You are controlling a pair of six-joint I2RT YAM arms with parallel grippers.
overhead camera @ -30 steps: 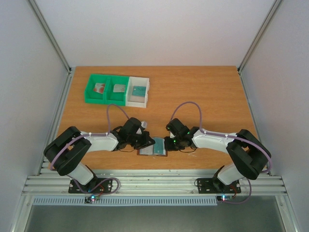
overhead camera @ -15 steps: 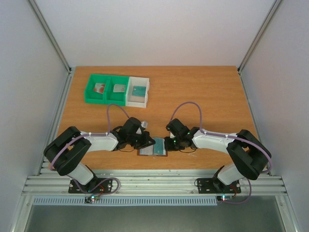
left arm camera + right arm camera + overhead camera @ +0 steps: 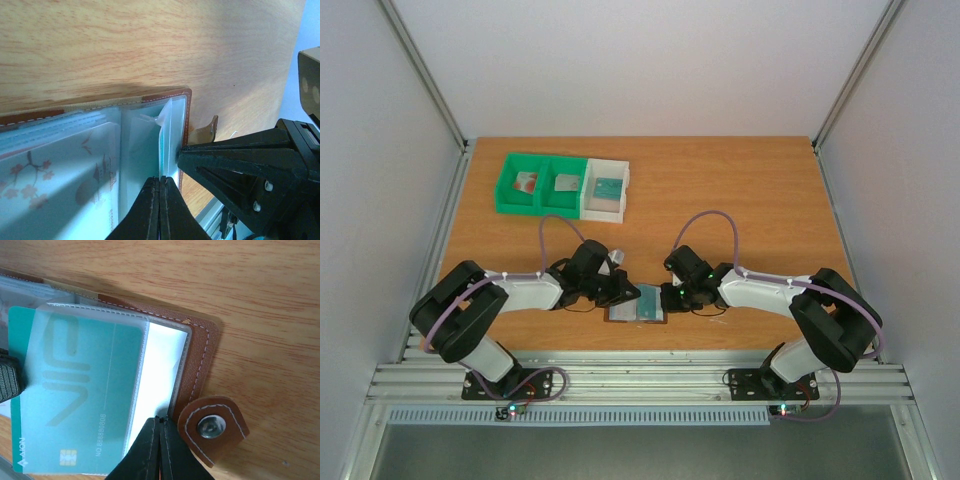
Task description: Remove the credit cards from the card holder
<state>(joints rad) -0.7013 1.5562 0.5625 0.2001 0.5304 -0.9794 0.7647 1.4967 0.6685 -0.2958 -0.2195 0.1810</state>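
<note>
The brown card holder lies open near the table's front edge, between both grippers. In the right wrist view a teal credit card marked VIP sits in a clear sleeve of the card holder, its left edge sticking out. My left gripper is shut on that edge of the teal credit card, which the left wrist view shows edge-on. My right gripper is shut, its tips pressed down on the sleeve's right edge beside the snap tab. From above, the left gripper and right gripper face each other across the holder.
At the back left stand a green bin with two compartments and a white bin, each compartment holding a card. The table's front edge and an aluminium rail run just in front of the holder.
My left arm has barely moved. The right arm and the card holder stay where they were.
</note>
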